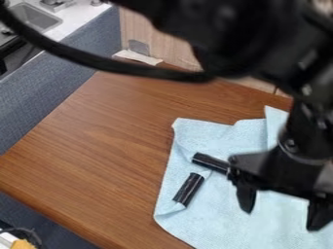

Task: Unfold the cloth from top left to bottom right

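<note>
Tubes [189, 189], both black, lie on the cloth [224, 214], right side of the table [98, 146].
Over it hangs the gripper [282, 206], spread wide, hiding some; pale blue, mostly flat, the cloth puckers by the lower tube.

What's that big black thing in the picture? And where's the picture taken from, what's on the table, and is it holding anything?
That's a robot arm, a machine that works a bit like your own arm. At its end is a gripper, a hand with just two fingers. They are spread apart, and I can't see them pinching anything.

There's one picture, from a camera looking down at a slant, so the arm looks very big at the top.

On the brown wooden table lies a light blue cloth, under the gripper. Two short black pieces show against it, but I can't tell what they are.
</note>
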### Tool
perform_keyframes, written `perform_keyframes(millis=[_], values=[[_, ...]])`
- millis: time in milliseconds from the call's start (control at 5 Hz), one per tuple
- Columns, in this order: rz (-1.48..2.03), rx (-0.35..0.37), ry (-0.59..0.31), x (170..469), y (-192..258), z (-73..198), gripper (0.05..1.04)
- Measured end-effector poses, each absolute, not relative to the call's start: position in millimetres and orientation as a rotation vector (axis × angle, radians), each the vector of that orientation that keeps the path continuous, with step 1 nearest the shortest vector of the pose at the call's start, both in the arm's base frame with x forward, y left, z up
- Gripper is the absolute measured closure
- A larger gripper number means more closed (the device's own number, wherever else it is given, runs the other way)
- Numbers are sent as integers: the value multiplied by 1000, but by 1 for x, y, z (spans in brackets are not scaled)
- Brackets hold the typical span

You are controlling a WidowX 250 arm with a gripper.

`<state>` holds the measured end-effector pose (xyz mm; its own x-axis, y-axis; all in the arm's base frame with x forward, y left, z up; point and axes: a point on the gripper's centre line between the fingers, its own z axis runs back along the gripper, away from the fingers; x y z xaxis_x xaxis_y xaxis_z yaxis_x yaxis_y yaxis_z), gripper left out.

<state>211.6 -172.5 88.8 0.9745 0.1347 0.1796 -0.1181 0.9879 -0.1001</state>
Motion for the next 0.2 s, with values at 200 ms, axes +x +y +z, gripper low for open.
perform_keyframes(millis=[200], values=[[150,-103,-203,215,-161,97,83]])
